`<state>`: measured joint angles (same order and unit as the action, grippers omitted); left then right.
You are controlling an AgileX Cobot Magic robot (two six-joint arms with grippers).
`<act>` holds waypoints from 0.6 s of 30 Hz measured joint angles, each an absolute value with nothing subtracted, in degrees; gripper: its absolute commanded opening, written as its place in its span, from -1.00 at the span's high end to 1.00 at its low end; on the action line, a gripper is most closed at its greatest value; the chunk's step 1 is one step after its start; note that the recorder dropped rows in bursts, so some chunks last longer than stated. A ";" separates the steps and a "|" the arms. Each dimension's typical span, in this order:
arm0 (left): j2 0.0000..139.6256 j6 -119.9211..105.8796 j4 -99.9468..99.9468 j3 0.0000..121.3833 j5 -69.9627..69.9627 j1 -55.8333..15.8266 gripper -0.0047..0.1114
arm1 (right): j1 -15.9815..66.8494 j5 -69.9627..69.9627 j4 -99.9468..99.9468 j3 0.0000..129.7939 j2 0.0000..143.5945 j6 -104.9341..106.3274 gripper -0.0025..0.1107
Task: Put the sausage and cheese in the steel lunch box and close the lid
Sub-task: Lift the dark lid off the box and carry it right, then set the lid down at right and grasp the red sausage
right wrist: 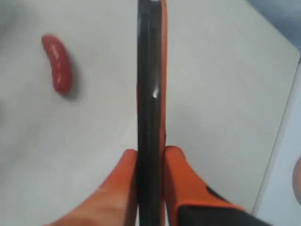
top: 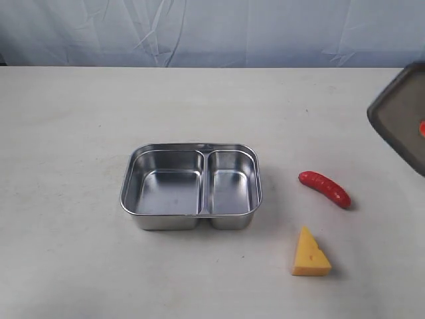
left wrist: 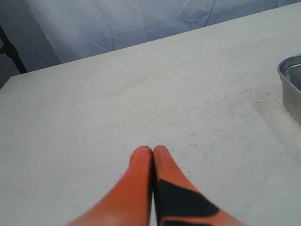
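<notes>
The exterior camera sits high on the near side and looks down and away, toward the blue cloth [top: 199, 30] at the far end. It sees most of the table [top: 66, 133], with the steel lunch box [top: 192, 145] in the middle. The left wrist camera is low and close to the table. It looks past the left gripper [left wrist: 153, 150] toward the far cloth and catches one corner of the steel lunch box, which the exterior view also shows. The right wrist camera looks down from above, very near the lid [right wrist: 149, 70] in the right gripper [right wrist: 149, 153]. It shares the lid and the sausage [right wrist: 57, 63] with the exterior view.
</notes>
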<state>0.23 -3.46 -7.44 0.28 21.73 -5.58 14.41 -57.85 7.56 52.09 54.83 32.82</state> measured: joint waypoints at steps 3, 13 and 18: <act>0.23 -3.46 -7.44 0.28 21.73 -5.58 0.92 | 18.07 -65.69 11.21 52.09 55.42 32.82 0.97; 0.23 -3.46 -7.44 0.28 21.73 -5.58 0.92 | 26.23 -68.49 15.78 30.39 56.31 32.52 0.97; 0.23 -3.46 -7.44 0.28 21.73 -5.58 0.92 | 26.23 -57.59 15.78 28.02 54.84 20.38 0.97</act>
<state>0.23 -3.46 -7.44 0.28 21.73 -5.58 26.23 -57.59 15.78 28.02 54.84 20.38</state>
